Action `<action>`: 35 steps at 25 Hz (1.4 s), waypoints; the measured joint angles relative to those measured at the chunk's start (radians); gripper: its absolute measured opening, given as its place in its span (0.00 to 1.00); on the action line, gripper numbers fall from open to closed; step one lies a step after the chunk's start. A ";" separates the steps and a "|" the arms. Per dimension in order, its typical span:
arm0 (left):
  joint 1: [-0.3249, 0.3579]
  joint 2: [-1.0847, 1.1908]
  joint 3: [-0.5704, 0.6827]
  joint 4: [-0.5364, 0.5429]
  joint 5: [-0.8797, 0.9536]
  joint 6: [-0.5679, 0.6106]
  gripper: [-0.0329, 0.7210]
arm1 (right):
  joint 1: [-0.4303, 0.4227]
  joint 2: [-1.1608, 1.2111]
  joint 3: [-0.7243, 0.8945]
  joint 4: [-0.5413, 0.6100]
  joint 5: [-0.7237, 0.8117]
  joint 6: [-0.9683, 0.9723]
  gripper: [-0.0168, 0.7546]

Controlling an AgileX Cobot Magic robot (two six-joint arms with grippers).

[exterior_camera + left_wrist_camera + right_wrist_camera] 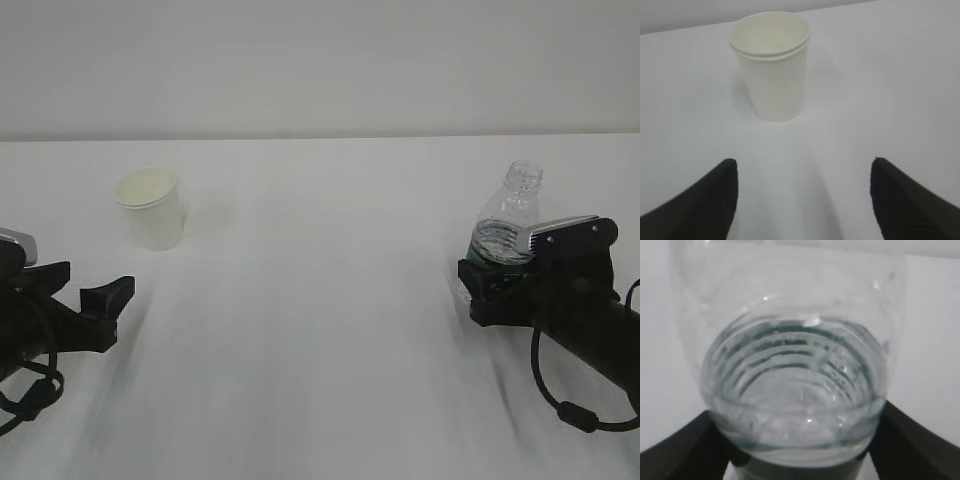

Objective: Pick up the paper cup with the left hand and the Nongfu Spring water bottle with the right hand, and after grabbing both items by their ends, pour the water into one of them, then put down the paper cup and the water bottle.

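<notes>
1. Black fingers stand spread on both arms in the exterior view: the left gripper (118, 300) hangs empty, well short of the paper cup (151, 208), while the right gripper (500, 278) brackets the lower body of the water bottle (508, 225). Both items stand upright on the plain white table (320, 300), far apart. Whether the right fingers actually press the bottle cannot be told from here.

2. Left wrist view: two dark, ribbed fingertips (710, 200) sit wide apart at the bottom edge, with the paper cup (771, 65) ahead, left of centre between them and untouched. Matte white, tapered, with a rolled rim, it shows a second rim line just below the first, possibly two cups nested. Thin paper walls could likely buckle under a hard squeeze, or the cup tip if one finger arrives first.

3. Right wrist view: the water bottle (790, 370) fills the frame between the finger pads (685, 445), which flank its dark green label just below the clear ribbed plastic. The water (790, 425) sits low, its surface glinting. No cap is on the neck, so a crushing grip or a sudden tilt could probably spill it, and the smooth plastic may slip if gripped lightly.
</notes>
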 joint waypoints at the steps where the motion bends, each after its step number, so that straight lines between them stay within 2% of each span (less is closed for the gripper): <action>1: 0.000 0.000 0.000 0.000 0.000 0.000 0.83 | 0.000 0.000 -0.004 0.000 0.000 0.000 0.78; 13: 0.000 0.000 0.000 0.000 0.000 0.000 0.83 | 0.000 0.089 -0.071 0.000 0.000 0.038 0.78; 28: 0.000 0.000 0.000 -0.015 0.000 0.026 0.83 | 0.000 0.089 -0.092 0.000 0.000 0.044 0.78; 35: 0.000 0.000 0.000 -0.015 0.000 0.028 0.82 | 0.000 0.089 -0.092 0.000 0.000 0.044 0.70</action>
